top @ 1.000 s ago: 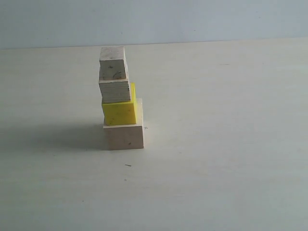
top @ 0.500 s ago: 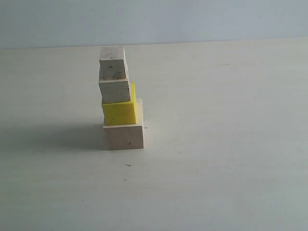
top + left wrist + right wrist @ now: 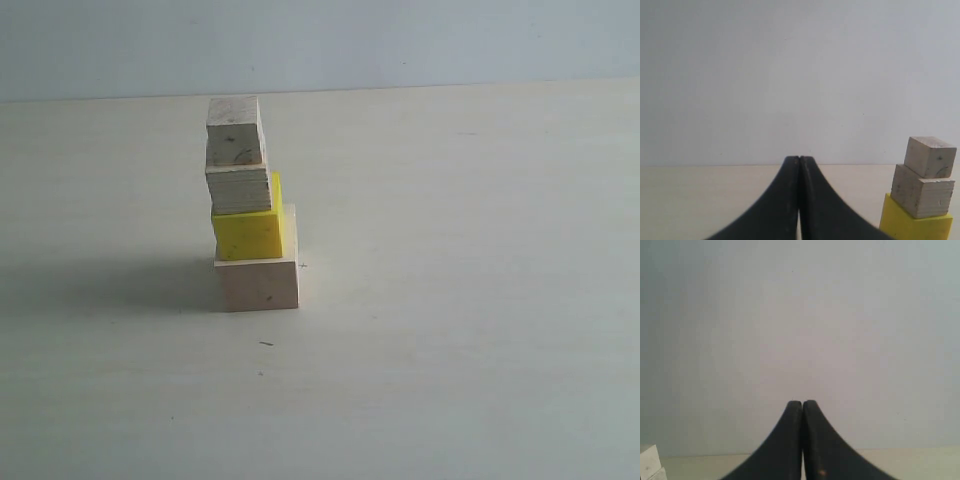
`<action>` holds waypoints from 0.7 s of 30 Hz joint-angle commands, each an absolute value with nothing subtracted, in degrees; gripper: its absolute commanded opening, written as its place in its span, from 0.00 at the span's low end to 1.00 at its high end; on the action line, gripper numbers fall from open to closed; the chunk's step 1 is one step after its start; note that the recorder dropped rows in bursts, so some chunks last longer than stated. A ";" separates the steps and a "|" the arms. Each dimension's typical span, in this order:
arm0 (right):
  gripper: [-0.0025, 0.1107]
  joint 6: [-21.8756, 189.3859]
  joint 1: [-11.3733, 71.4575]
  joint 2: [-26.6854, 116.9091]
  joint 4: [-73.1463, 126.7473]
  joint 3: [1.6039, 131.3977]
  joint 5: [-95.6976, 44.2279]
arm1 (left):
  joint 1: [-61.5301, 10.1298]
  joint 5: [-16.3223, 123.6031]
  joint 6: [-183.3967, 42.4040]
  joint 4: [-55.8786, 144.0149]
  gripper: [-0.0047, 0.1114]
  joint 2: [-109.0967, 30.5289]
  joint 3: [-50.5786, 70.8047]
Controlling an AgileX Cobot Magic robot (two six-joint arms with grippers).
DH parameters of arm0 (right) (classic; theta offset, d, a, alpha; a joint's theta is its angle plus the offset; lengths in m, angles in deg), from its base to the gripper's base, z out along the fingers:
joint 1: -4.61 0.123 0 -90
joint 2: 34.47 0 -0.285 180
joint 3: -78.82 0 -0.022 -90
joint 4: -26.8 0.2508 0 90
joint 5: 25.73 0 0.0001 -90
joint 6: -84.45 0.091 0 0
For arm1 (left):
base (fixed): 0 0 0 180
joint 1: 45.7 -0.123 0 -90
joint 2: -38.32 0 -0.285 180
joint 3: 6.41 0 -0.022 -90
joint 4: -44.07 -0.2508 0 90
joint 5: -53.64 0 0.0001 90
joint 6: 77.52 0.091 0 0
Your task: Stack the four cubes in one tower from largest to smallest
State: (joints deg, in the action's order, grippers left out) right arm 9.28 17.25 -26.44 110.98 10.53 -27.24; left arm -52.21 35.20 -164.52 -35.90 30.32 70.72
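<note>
The four cubes stand as one tower on the pale table in the exterior view. At the bottom is the big pale wood cube, then the yellow cube, the layered-edge wood cube and the smallest wood cube on top. In the left wrist view the tower's upper part shows: yellow cube, layered cube, smallest cube. My left gripper is shut and empty, away from the tower. My right gripper is shut and empty. Neither gripper appears in the exterior view.
A pale table runs back to a plain light wall. The tower casts a shadow to its left. A pale cube edge shows at the border of the right wrist view.
</note>
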 commanded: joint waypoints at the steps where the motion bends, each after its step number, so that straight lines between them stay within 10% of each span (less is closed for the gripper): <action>1: 0.02 9.54 17.30 -26.69 110.74 10.29 -27.60 | -51.95 35.06 -164.72 -35.17 0.04 30.53 70.80; 21: 0.02 9.54 17.30 -26.69 110.74 10.29 -27.60 | -51.95 38.10 -158.65 -15.52 0.04 30.53 70.80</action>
